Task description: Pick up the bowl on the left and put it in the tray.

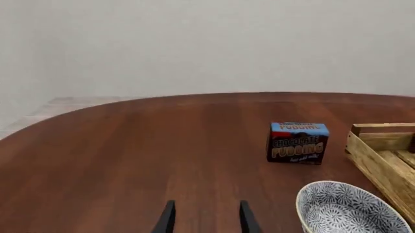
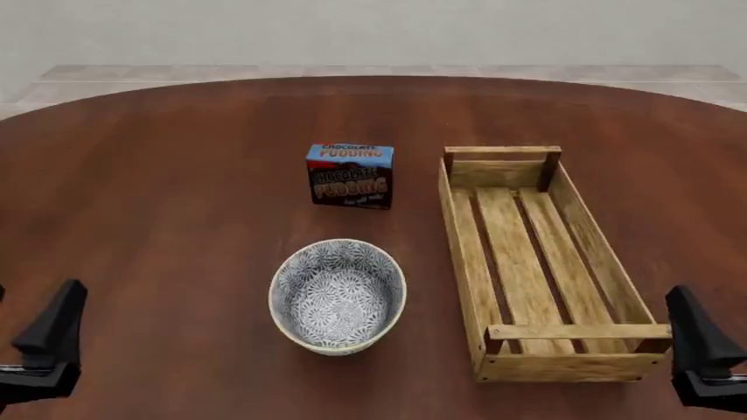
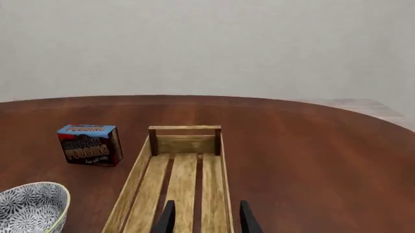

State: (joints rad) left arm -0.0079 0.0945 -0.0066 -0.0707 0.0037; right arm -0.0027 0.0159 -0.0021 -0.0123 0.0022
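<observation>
We note bowl (image 2: 338, 296) upright on table (image 2: 175, 192), just left of tray (image 2: 537, 262), pudding box (image 2: 350, 175) behind it, left gripper (image 1: 206, 218) and right gripper (image 3: 206, 217) fingers apart, empty, well clear.

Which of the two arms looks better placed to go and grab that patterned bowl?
The left. In the front view the bowl sits left of the tray, on the left gripper's side with bare table between them. The right gripper would have to reach across the tray. Both grippers are open and empty.
</observation>
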